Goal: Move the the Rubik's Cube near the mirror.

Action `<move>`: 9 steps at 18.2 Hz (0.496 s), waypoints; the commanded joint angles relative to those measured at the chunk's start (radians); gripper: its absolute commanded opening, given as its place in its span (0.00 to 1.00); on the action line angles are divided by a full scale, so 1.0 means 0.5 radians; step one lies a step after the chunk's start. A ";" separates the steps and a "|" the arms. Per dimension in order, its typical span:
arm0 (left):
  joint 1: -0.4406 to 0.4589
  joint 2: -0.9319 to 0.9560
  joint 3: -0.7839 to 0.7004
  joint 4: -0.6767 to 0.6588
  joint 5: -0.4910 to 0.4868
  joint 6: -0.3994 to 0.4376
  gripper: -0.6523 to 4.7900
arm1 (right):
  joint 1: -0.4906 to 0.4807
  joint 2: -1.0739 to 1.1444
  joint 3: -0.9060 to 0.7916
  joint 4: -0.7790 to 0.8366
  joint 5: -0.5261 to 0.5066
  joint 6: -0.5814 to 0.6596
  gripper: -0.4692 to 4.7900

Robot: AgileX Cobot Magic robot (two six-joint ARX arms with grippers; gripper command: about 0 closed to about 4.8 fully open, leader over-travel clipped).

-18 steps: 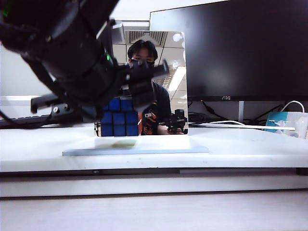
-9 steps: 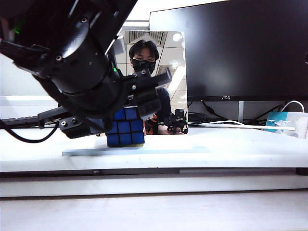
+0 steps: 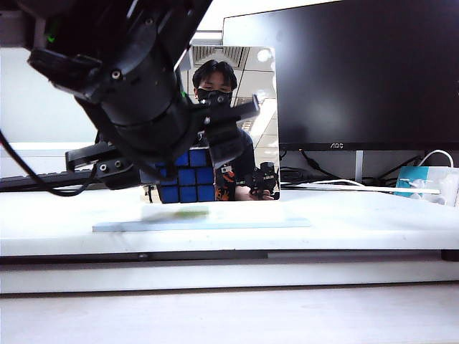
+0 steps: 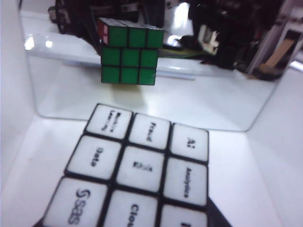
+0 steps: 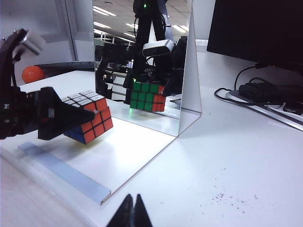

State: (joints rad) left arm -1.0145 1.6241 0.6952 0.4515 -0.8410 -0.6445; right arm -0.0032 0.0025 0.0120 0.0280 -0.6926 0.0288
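The Rubik's Cube (image 3: 186,185) hangs just above the mirror's white base plate (image 3: 237,215), blue face toward the exterior camera. My left gripper (image 3: 188,163) is shut on it, with one black finger (image 5: 52,118) against its side. In the left wrist view the cube's white printed face (image 4: 137,163) fills the foreground and hides the jaws. The mirror (image 3: 252,86) stands upright right behind the cube and reflects its green face (image 4: 129,59). In the right wrist view the cube (image 5: 91,120) floats in front of the mirror (image 5: 142,56). My right gripper (image 5: 132,210) is shut and holds nothing, well above the table.
A black monitor (image 3: 358,72) stands behind and to the right of the mirror. Cables (image 5: 265,92) lie at its foot. A blue box (image 3: 419,179) sits at the far right. An orange ball (image 5: 32,74) rests beyond the left arm. The plate's front edge (image 5: 61,170) is raised.
The left gripper has carried the cube slightly right. It dipped down to the plate, then rose again. The right gripper has stayed where it was.
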 commanded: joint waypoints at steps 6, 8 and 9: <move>-0.002 0.082 0.007 0.128 0.106 0.012 0.59 | 0.000 0.000 -0.009 0.064 0.004 0.004 0.09; -0.002 0.081 0.007 0.213 0.072 0.098 0.82 | 0.000 0.000 -0.009 0.064 0.005 0.003 0.09; -0.002 0.081 0.007 0.249 0.058 0.188 0.92 | 0.000 0.000 -0.009 0.064 0.005 0.003 0.09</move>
State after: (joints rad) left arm -1.0149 1.6669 0.6956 0.5438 -0.7975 -0.5980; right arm -0.0036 0.0025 0.0120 0.0441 -0.6922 0.0288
